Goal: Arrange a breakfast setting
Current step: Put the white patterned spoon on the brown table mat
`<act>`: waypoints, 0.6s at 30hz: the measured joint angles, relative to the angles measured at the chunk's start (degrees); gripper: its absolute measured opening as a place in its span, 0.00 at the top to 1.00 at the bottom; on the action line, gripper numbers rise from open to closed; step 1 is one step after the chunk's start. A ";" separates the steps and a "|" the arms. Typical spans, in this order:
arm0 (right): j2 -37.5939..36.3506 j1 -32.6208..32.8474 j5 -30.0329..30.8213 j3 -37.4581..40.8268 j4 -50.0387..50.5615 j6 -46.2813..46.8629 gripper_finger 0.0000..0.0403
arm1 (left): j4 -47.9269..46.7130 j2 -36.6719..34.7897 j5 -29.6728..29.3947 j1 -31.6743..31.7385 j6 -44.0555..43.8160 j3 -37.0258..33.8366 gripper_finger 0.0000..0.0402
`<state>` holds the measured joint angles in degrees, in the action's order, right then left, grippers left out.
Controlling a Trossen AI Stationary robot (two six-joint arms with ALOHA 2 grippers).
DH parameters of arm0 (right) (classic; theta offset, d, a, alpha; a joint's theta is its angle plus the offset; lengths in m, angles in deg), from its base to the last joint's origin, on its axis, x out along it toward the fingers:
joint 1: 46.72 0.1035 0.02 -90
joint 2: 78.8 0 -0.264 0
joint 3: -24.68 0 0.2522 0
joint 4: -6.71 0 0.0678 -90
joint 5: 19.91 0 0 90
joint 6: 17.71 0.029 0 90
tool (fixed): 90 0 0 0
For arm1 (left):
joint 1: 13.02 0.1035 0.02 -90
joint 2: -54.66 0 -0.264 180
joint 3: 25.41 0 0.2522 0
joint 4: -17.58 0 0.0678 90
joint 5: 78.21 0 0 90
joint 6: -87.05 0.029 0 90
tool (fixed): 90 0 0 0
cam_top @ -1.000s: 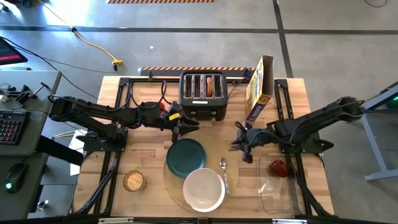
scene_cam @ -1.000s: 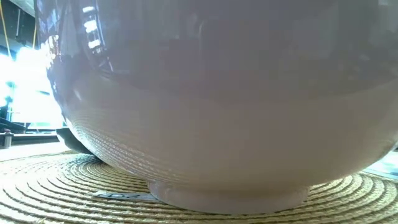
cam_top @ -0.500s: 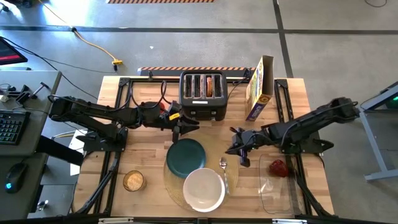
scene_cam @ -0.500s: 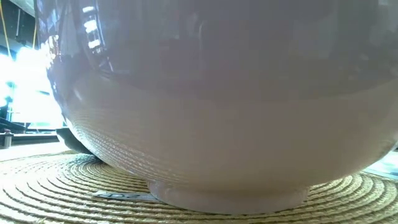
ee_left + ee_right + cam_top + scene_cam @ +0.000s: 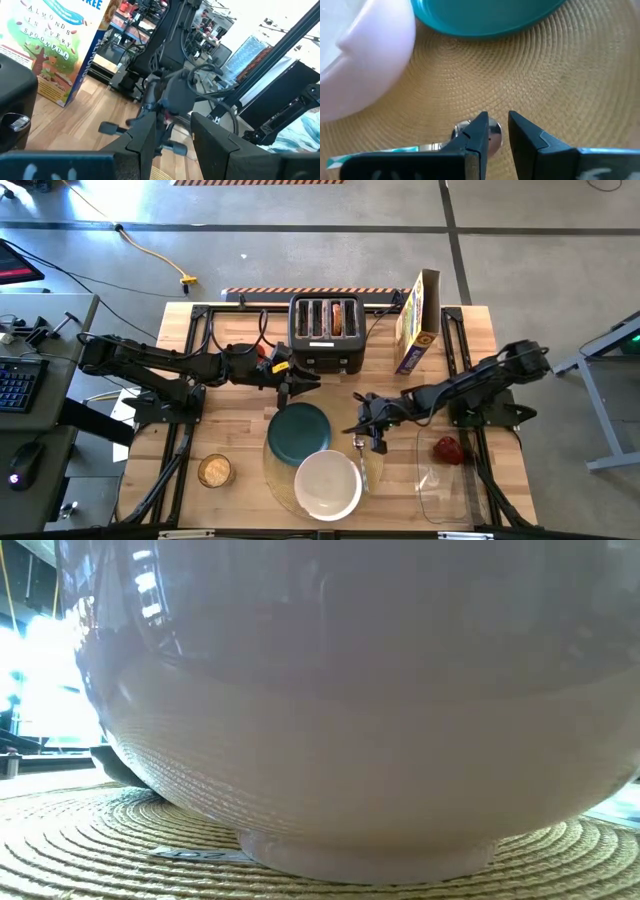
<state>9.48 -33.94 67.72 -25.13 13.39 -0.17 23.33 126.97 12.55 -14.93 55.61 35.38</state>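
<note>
Overhead camera spans the table; low camera hugs the white bowl.
</note>
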 joint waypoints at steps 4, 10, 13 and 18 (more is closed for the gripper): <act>1.95 0.02 -0.56 -1.55 0.42 -0.19 0.87 | -0.02 0.00 0.00 0.00 -0.02 0.00 0.72; 2.53 0.02 -2.00 -1.62 1.39 -0.01 0.87 | -0.17 0.00 0.00 0.00 0.00 0.00 0.72; 2.53 0.02 -2.01 -1.62 1.76 0.17 0.87 | -0.18 0.00 0.00 0.00 0.02 0.00 0.72; 2.53 0.04 -1.99 -1.64 2.63 0.42 0.87 | -0.17 0.00 0.00 0.00 0.02 0.00 0.72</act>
<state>12.01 -33.90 65.73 -26.77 16.01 0.26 23.15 126.97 12.55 -14.93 55.63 35.38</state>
